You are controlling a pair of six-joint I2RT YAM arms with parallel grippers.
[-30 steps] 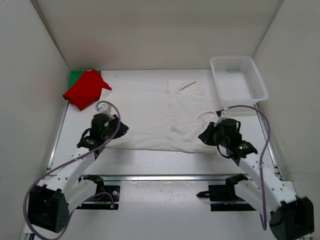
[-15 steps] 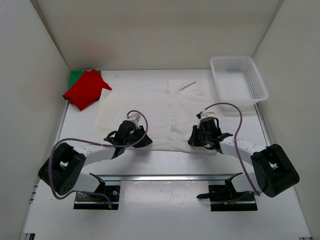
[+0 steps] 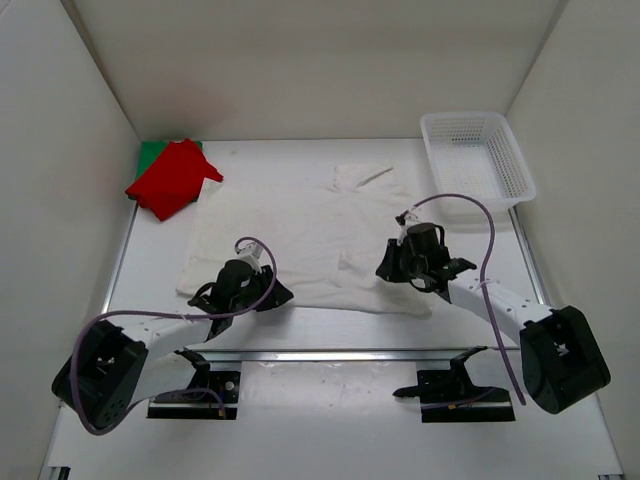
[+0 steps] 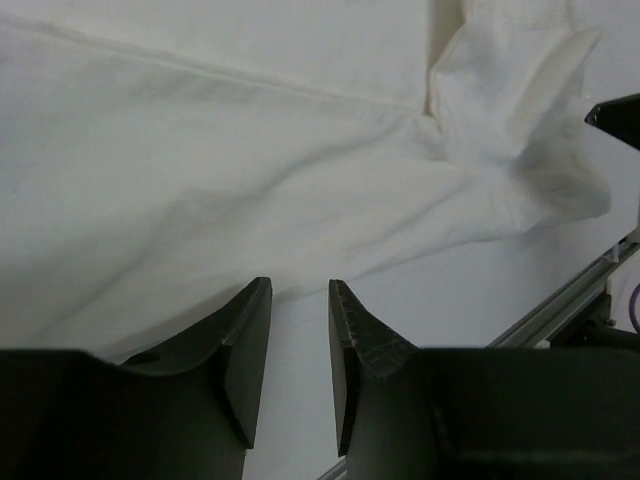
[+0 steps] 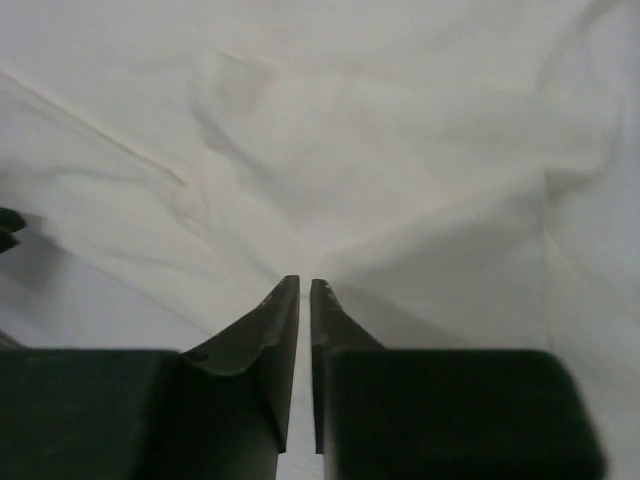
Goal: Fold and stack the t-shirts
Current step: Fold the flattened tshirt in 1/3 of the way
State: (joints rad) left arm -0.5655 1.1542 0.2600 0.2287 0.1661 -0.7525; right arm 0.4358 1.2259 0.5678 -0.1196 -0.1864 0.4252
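3 shirts: 1 off-white shirt (image 3: pixel 310 235) spread mid-table, 1 red shirt (image 3: pixel 172 180) lying on 1 green shirt (image 3: pixel 150 152) in the far left corner. 1 mesh basket (image 3: pixel 475 158) far right. left gripper (image 4: pixel 300 285) narrowly parted, empty, at the near hem. right gripper (image 5: pixel 305 282) nearly closed over the cloth; whether it pinches any is unclear.

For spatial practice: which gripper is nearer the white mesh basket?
Right. The right gripper is over the off-white t-shirt off the white mesh basket's near-left corner; the left gripper is across the shirt, much farther.
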